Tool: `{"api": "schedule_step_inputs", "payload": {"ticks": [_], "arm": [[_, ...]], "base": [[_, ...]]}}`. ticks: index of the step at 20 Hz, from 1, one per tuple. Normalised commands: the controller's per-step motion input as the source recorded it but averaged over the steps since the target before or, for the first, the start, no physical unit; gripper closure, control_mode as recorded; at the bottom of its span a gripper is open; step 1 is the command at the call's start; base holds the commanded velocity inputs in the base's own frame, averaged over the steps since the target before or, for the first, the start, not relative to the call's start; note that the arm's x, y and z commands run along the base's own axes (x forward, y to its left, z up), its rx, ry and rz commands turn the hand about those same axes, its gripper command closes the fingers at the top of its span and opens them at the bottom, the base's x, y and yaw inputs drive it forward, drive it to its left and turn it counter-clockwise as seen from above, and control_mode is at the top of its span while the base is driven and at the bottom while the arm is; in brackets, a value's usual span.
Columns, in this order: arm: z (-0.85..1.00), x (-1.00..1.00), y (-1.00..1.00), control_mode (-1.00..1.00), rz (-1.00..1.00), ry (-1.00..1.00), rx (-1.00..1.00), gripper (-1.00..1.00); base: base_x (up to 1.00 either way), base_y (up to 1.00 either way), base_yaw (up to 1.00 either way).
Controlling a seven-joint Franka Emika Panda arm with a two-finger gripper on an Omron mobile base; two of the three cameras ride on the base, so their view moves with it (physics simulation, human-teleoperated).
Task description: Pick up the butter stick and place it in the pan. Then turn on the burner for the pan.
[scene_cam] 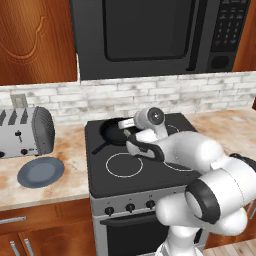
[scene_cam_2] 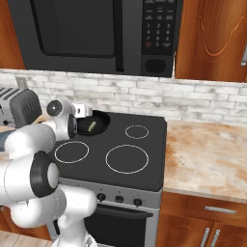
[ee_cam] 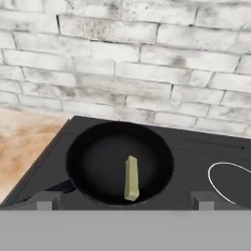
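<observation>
Arm bent low over the stove, gripper [ee_cam: 125, 200] wide open, empty, facing the pan [ee_cam: 98, 162] with the butter stick [ee_cam: 131, 178].

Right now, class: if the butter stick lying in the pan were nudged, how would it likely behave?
The butter stick has flat faces, so it would probably slide, not roll. It looks small against the pan, so likely light. The raised rim should stop it.

Arm [scene_cam: 200, 165]: glossy white rounded shells, black bands at the joints, fat bulbous links, round grey cap on the wrist. Pincer [ee_cam: 125, 200]: two small square grey fingertips [ee_cam: 45, 200].
</observation>
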Motion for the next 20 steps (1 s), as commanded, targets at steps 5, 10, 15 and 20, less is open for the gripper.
{"api": "schedule_step_inputs", "payload": {"ticks": [5,10,15,20], "arm": [[0.21,-0.69,0.0,-1.0,0.0,-0.21,0.06,-1.0],[0.32,-0.69,0.0,-1.0,0.0,-0.18,0.06,-1.0],[0.3,-0.52,0.0,-1.0,0.0,-0.14,0.03,-1.0],[0.18,-0.42,0.01,-1.0,0.0,-0.11,0.01,-1.0]], "base": [[0.0,0.0,0.0],[0.0,0.0,0.0],[0.0,0.0,0.0],[0.0,0.0,0.0]]}}
